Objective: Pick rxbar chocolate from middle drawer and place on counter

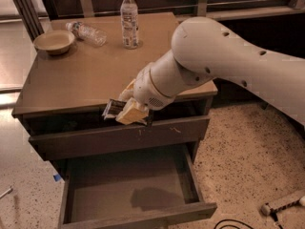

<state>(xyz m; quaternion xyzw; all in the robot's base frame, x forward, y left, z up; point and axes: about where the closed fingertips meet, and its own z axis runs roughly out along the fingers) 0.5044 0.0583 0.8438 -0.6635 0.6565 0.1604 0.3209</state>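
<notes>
My gripper [125, 111] is at the counter's front edge, above the upper drawer front, and is shut on the rxbar chocolate [111, 109], a small flat black bar sticking out to the left of the fingers. The white arm reaches in from the right. The middle drawer [133, 194] is pulled open below, its flat bottom bare with the arm's shadow on it. The counter [90, 80] is the broad grey-brown top just behind the gripper.
An upright water bottle [128, 19], a bottle lying on its side [87, 32] and a tan bowl [54, 41] sit at the counter's back. The upper drawer [119, 136] with small scratches is slightly open. A cable and a tool [281, 206] lie on the speckled floor.
</notes>
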